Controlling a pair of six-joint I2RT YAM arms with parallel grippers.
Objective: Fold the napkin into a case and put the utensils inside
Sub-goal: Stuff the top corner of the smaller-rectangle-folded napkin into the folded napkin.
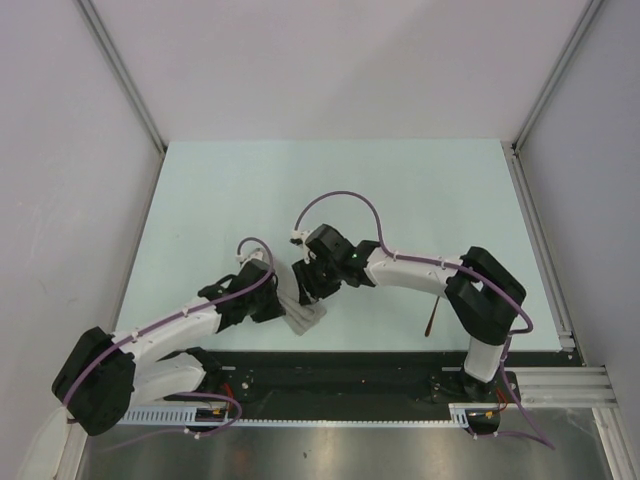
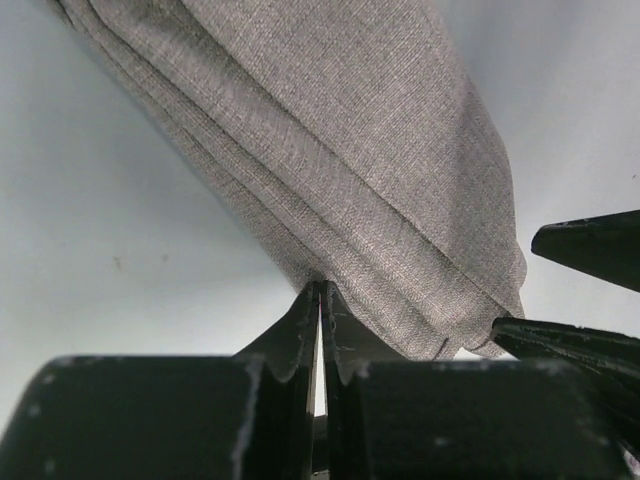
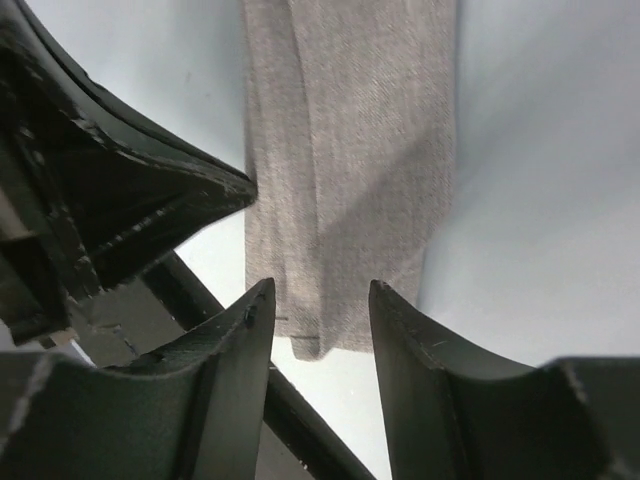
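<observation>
The napkin [image 1: 308, 316] lies folded into a narrow grey-beige case near the table's front edge. It covers part of the left wrist view [image 2: 350, 150] and the right wrist view [image 3: 350, 150]. My left gripper [image 1: 282, 302] is shut, and its tips [image 2: 320, 290] touch the case's long edge. I see no cloth between them. My right gripper [image 1: 312, 290] is open, its jaws [image 3: 320, 290] either side of the case's near end. One slim reddish utensil [image 1: 430, 320] lies to the right by the right arm. The black piece is out of view.
A black strip [image 1: 350, 365] runs along the table's near edge, just beyond the case's end [image 3: 300, 420]. An aluminium rail [image 1: 540, 250] borders the right side. White walls enclose the pale green table [image 1: 330, 190].
</observation>
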